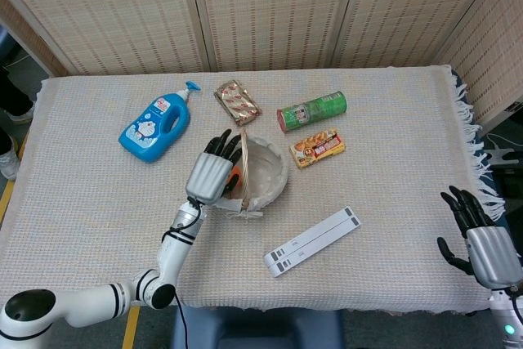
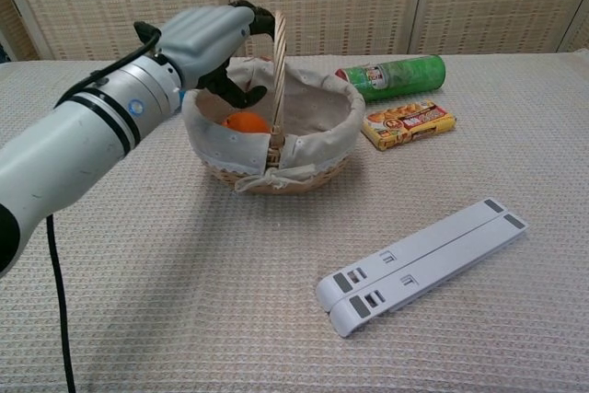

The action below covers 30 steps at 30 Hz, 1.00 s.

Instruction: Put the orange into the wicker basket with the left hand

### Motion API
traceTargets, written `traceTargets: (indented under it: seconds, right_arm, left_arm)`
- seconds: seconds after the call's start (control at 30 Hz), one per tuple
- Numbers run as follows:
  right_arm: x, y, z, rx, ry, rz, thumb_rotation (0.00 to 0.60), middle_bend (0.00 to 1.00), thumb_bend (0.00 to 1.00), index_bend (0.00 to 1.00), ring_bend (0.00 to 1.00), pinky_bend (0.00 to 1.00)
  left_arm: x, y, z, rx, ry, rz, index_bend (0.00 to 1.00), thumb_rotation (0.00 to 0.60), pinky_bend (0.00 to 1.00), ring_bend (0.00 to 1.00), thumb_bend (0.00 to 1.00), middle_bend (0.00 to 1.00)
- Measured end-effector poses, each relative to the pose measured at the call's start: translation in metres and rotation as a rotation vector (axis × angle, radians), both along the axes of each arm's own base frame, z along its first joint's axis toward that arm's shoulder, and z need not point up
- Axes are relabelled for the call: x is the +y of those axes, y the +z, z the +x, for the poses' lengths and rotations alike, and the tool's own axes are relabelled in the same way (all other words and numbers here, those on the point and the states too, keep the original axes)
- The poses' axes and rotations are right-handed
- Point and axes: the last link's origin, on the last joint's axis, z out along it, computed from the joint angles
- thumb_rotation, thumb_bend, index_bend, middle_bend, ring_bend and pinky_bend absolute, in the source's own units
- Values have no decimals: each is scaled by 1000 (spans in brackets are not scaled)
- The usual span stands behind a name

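1 orange (image 2: 245, 122), 1 basket (image 2: 313, 149), 1 bottle (image 1: 154, 126), 1 can (image 1: 311, 111), 2 snack packets (image 1: 317, 147).

A table (image 1: 98, 202) under a woven cloth carries a wicker basket (image 1: 270, 173) at its middle. Left of the basket lies a blue bottle (image 1: 155, 126); behind it, a snack packet (image 1: 237, 102); to its right, a green can (image 1: 311, 111) and a small box (image 1: 316, 147); in front, a white folded stand (image 1: 312, 240).

A blue pump bottle (image 1: 154, 126) lies on its side at the far left of the cloth-covered worktop (image 1: 392, 169). Near it, a brown snack packet (image 1: 237, 102) lies flat. A green canister (image 1: 311, 111) rests on its side, with an orange snack box (image 1: 316, 147) just in front of it. A white folding stand (image 1: 312, 240) lies near the front edge. Woven screens (image 1: 270, 10) stand behind.
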Motion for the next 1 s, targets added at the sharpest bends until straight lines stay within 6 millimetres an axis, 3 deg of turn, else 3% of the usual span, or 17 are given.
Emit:
traceTargets:
  seconds: [0.17, 0.27, 0.43, 0.5, 0.67, 0.87, 1.0]
  right_arm:
    - [0, -1, 0, 4, -2, 7, 600, 0, 302, 72, 0, 347]
    - [0, -1, 0, 4, -4, 13, 600, 0, 302, 72, 0, 347]
    - [0, -3, 0, 10, -6, 23, 600, 0, 302, 73, 0, 347]
    - [0, -4, 1, 11, -6, 23, 600, 0, 302, 74, 0, 347]
    - [-1, -6, 1, 16, -2, 24, 600, 0, 302, 76, 0, 347]
    - [-3, -8, 2, 21, 1, 33, 600, 0, 302, 78, 0, 347]
    - [-3, -9, 2, 25, 3, 38, 600, 0, 302, 80, 0, 347]
  left_arm:
    - [5, 11, -11, 45, 3, 88, 2, 600, 176, 0, 412, 0]
    - [11, 27, -29, 84, 21, 168, 67, 600, 191, 30, 456, 35]
    - [21, 57, -78, 126, 123, 250, 357, 600, 369, 213, 616, 240]
    - [22, 66, -100, 131, 172, 269, 520, 600, 443, 302, 679, 345]
    - [17, 84, -153, 138, 273, 307, 724, 600, 592, 459, 781, 533]
    - [-16, 98, -207, 96, 338, 309, 783, 600, 660, 512, 818, 599]
    - [-63, 107, -235, 57, 339, 256, 769, 600, 666, 513, 801, 598]
